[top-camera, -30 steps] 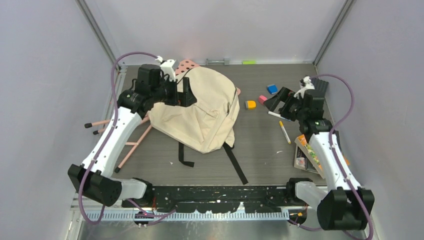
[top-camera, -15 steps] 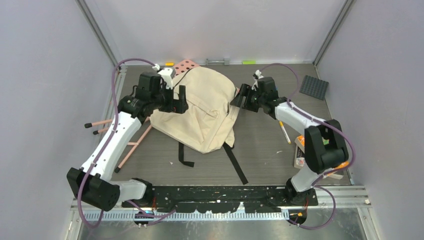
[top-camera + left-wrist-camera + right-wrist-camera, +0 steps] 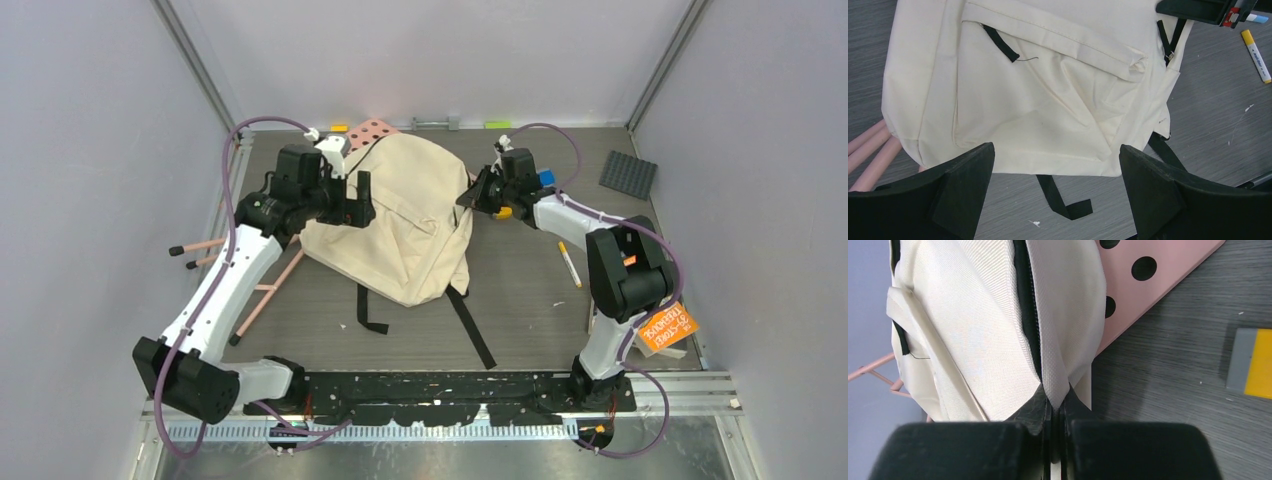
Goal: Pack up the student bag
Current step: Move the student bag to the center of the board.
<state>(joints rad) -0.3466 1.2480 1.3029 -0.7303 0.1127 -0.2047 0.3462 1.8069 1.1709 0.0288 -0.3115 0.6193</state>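
The student bag (image 3: 400,225) is a cream backpack lying flat in the middle of the table, with black straps (image 3: 472,328) trailing toward the near edge. My right gripper (image 3: 470,198) is at the bag's upper right edge. In the right wrist view it (image 3: 1055,407) is shut on a fold of cream fabric beside the black zipper (image 3: 1024,295). My left gripper (image 3: 358,200) hovers open over the bag's left side. Its wrist view shows the bag's front pocket (image 3: 1048,90) below, with nothing between the wide-apart fingers (image 3: 963,175).
A pink perforated board (image 3: 372,132) sticks out from under the bag's far end, and pink rods (image 3: 262,290) lie to its left. Right of the bag are an orange block (image 3: 503,212), a blue block (image 3: 545,178), a marker (image 3: 569,264), a dark studded plate (image 3: 628,174) and an orange-labelled item (image 3: 665,325).
My right arm has swung from the blocks at the right over to the bag's right edge and shut on its fabric. The left gripper has barely shifted and stays open.
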